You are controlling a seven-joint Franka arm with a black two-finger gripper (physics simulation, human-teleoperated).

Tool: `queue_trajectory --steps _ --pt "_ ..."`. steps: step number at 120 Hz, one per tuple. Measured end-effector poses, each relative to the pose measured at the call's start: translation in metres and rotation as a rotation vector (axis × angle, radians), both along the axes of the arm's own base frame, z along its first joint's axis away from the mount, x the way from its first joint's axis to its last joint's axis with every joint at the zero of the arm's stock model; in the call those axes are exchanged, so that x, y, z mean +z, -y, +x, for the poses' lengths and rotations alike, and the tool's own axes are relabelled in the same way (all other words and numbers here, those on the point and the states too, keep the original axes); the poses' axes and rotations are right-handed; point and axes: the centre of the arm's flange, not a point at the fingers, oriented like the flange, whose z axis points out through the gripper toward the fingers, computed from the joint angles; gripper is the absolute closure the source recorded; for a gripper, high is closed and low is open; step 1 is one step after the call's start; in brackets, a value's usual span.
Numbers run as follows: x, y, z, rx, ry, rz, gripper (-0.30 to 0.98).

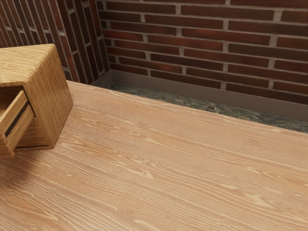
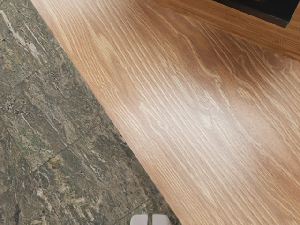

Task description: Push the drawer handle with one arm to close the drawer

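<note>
The honey-brown wooden cabinet with striped grain [image 1: 50, 103] stands at the left of the exterior view's frame, on the pale tan wood-grained table [image 1: 168, 159]. Its light wooden drawer with a dark strip along the side [image 1: 21, 127] juts out toward the frame's lower left, so closing it is still ahead. In the wrist view, the black two-finger gripper [image 2: 150, 219] has its pale tips drawn together, a hairline of space between them and nothing pinched; it appears by the table's border with the mottled grey-green stone floor [image 2: 61, 126]. Across the tabletop from it sits a glossy black flat piece [image 2: 272, 13] on brown wood, perhaps the handle, though I cannot be sure. The step in hand, as I judge it, is the approach: swing round to face the drawer's front, settle level with the handle, and only then press. Clenched tips suit this. Push squarely along the drawer's travel, slowly and near its middle; a slanting shove could jam it, slip off the handle or skid the cabinet.
</note>
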Motion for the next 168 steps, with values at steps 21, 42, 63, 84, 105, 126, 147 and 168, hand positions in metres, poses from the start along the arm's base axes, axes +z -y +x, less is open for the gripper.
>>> queue_trajectory --steps 21,42,63,84,105,126,147,168 --pt "-0.018 -0.024 0.012 -0.096 -0.03 0.028 0.79" --pt "-0.028 -0.03 0.025 -0.209 -0.021 0.066 0.79" --pt "-0.044 -0.037 0.02 -0.241 -0.01 0.087 0.79" --pt "-0.061 -0.059 0.019 -0.239 -0.019 0.084 0.79" --pt "-0.078 -0.074 0.037 -0.286 -0.029 0.085 0.79" --pt "-0.082 -0.08 0.048 -0.324 -0.019 0.106 0.79" --pt "-0.086 -0.082 0.061 -0.362 -0.016 0.124 0.79" --pt "-0.089 -0.086 0.071 -0.382 -0.002 0.136 0.79"
